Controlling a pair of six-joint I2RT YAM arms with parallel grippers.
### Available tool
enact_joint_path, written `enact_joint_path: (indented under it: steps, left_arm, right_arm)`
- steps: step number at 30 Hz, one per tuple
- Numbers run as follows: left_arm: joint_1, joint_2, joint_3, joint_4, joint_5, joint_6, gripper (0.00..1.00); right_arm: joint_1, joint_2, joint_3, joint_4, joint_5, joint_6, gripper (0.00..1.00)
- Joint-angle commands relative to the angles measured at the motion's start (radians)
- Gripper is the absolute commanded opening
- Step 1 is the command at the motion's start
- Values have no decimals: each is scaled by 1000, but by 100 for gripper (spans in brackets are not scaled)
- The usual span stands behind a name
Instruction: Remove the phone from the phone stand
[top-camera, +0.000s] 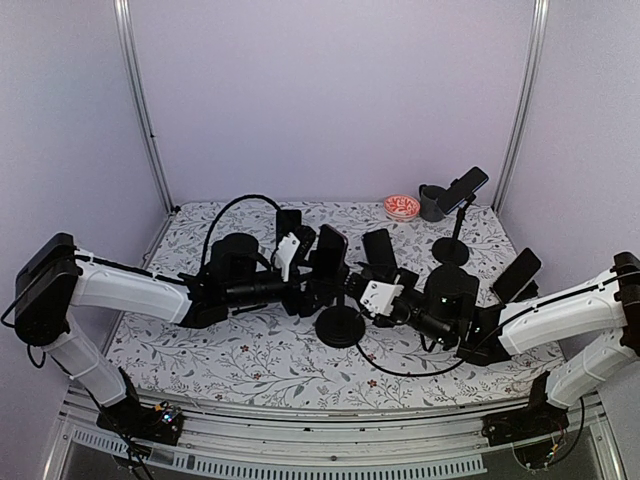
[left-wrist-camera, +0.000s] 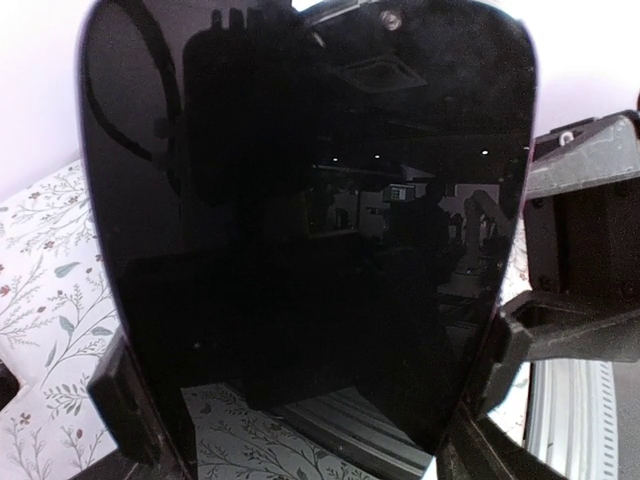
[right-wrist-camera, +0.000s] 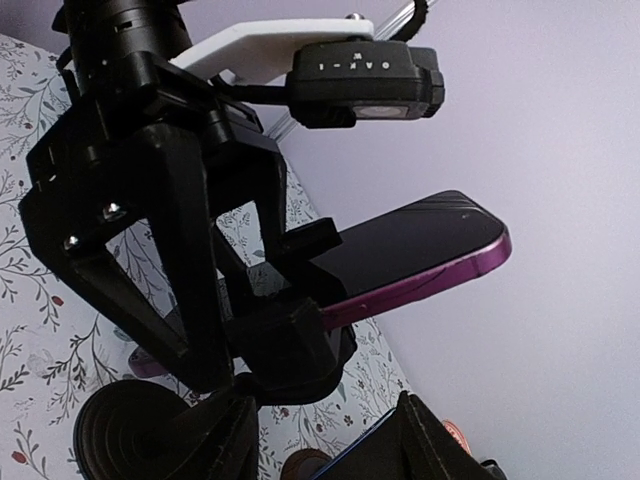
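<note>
From 9 o'clock, the left gripper (top-camera: 325, 262) clamps the purple phone (top-camera: 332, 250) on its phone stand (top-camera: 340, 327). The right gripper (top-camera: 355, 287) reaches in from 4 o'clock, jaws apart.

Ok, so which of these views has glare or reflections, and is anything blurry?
Left wrist: the phone screen fills most of the frame and mirrors its surroundings. Right wrist: sharp, but the left gripper is nearly silhouetted against the pale wall. Top external: soft even light, no glare.

Floral-patterned table (top-camera: 250, 360) with round-based phone stand (top-camera: 340, 327) mid-table, second stand (top-camera: 452, 250), red dish (top-camera: 402, 207), dark cup (top-camera: 432, 203) behind
</note>
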Motion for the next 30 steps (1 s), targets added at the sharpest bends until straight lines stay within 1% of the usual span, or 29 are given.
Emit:
enact_joint_path:
  steps: [1, 9, 15, 24, 26, 30]
  left_arm:
    - [-21, -25, 11, -20, 10, -22, 44]
    - [-28, -24, 17, -33, 1, -35, 43]
    - [-33, -22, 21, -40, -1, -27, 43]
    - [-47, -10, 41, -67, -8, -3, 41]
    - [-47, -11, 41, -71, -13, -2, 40]
    - [-47, -11, 44, -87, -50, -7, 39]
  right_arm:
    - [23, 33, 42, 71, 75, -71, 48]
    - [52, 87, 74, 70, 96, -143, 45]
    - [55, 106, 87, 63, 102, -155, 45]
    - [55, 148, 127, 53, 102, -164, 41]
    - [57, 149, 127, 51, 104, -171, 38]
    - [62, 144, 127, 48, 107, -183, 27]
